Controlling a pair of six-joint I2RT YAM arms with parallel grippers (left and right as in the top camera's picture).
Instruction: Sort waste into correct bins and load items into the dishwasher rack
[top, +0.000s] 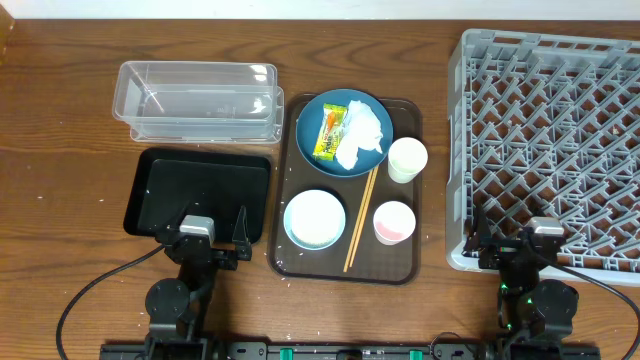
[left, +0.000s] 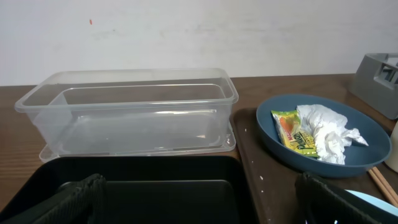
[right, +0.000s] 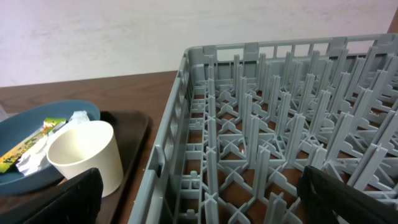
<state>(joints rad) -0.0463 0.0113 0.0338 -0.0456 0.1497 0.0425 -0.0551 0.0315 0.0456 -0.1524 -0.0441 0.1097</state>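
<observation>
The blue plate (top: 346, 102) on the brown serving tray holds the yellow-green wrapper (top: 329, 133) and the white tissue (top: 362, 135); both also show in the left wrist view, wrapper (left: 291, 132) and tissue (left: 326, 134). The pale-blue bowl (top: 314, 218), chopsticks (top: 361, 220) and two white cups (top: 407, 158) (top: 393, 221) stand on that tray. A few white grains (left: 262, 177) lie on its edge. The clear tub (top: 197, 100) and black tray (top: 200, 190) are at the left, the grey rack (top: 550, 150) at the right. My left gripper (top: 212, 232) is open over the black tray's near edge. My right gripper (top: 520, 240) is open at the rack's near edge.
The brown serving tray (top: 405, 262) lies between the black tray and the rack. The rack's pegs (right: 249, 112) stand upright close in front of my right gripper. One white cup (right: 84, 155) sits just left of the rack wall. Bare wooden table (top: 60, 150) lies at the left.
</observation>
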